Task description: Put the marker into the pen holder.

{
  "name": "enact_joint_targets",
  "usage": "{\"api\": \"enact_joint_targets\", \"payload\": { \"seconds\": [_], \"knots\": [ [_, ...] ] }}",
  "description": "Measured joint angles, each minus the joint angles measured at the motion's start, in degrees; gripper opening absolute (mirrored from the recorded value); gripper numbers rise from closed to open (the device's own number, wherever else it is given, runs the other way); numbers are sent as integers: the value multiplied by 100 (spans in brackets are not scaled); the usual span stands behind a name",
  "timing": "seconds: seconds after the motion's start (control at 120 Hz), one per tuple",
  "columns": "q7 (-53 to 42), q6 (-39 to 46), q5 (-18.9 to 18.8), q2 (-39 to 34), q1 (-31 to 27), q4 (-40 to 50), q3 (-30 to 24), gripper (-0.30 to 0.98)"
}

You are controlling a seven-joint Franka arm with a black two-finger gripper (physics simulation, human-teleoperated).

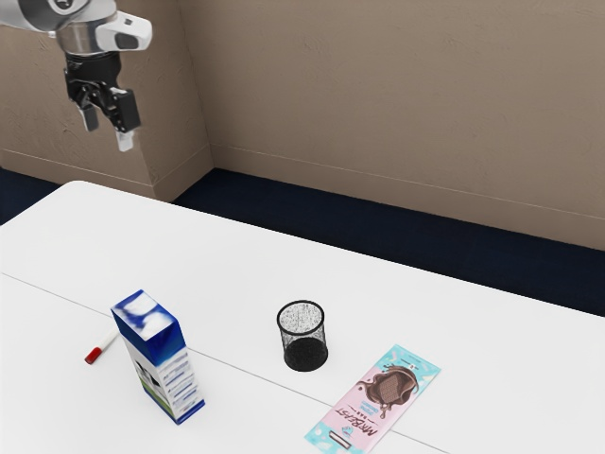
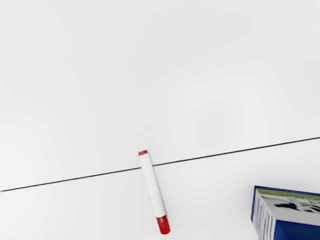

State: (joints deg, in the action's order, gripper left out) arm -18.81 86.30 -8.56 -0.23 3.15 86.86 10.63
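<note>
At the exterior view's left, the gripper (image 1: 108,131) is seen high above the table (image 1: 227,255), its jaws apart, with nothing held. The marker (image 1: 102,347) is found lying on the table, just beside the milk carton (image 1: 159,355). The approach to the marker seems to be in hand: the hand must be lowered and aligned across the white barrel, and the carton must be avoided. Farther right, the pen holder (image 1: 303,339) is seen upright, to be reached afterwards.

The red-capped white marker (image 2: 153,186) lies flat on the table (image 1: 217,260), the black mesh pen holder (image 1: 305,356) upright.
</note>
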Motion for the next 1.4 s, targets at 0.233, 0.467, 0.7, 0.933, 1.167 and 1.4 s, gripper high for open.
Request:
{"api": "enact_joint_targets", "payload": {
  "seconds": [0.233,0.467,0.7,0.933,1.167,1.4],
  "knots": [
    [-10,-1,28,1,-92,0,0,69],
    [90,7,405,89,-299,-91,-89,69],
    [390,1315,510,729,-118,2059,302,68],
    [467,2564,840,1390,-883,2255,344,69],
    [504,3236,932,1131,-864,3187,474,69],
    [751,3509,780,772,-886,3713,476,69]
  ]
}}
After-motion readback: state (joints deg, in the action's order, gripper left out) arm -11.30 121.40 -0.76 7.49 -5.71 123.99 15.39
